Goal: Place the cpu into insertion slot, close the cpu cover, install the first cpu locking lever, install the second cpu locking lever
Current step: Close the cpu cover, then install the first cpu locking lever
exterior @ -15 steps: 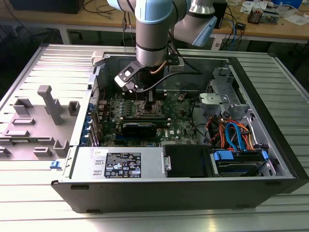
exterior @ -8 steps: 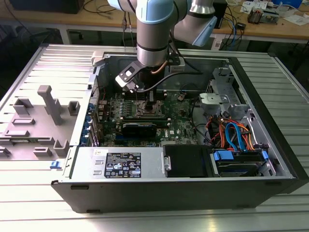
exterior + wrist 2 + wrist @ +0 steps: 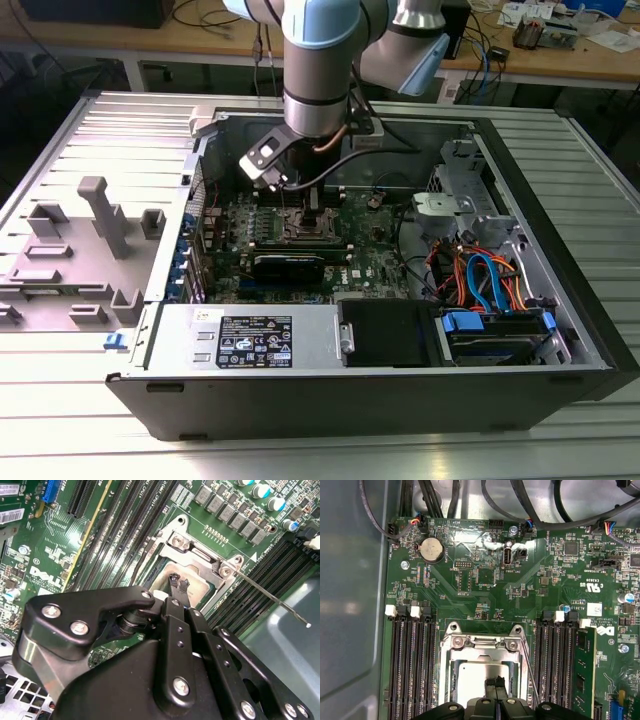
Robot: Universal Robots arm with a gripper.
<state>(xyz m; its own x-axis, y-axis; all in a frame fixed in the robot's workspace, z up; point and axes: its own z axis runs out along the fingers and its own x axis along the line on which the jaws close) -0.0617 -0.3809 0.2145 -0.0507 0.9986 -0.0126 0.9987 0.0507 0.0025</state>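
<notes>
an open computer case [image 3: 350,400] lies on a ribbed metal table [image 3: 60,130], with grey plastic fixtures [image 3: 105,215] at the exterior view's left. inside, a silver labelled power supply [image 3: 250,340] sits near orange and blue cables [image 3: 480,275]. in the first wrist view the green motherboard [image 3: 470,580] carries a round coin battery [image 3: 432,549], black memory slots [image 3: 412,670], and what looks like one fitted memory stick [image 3: 584,670].

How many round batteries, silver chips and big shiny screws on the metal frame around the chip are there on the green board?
Round battery: 1
cpu: 1
Big shiny screws: 2
Total: 4
</notes>
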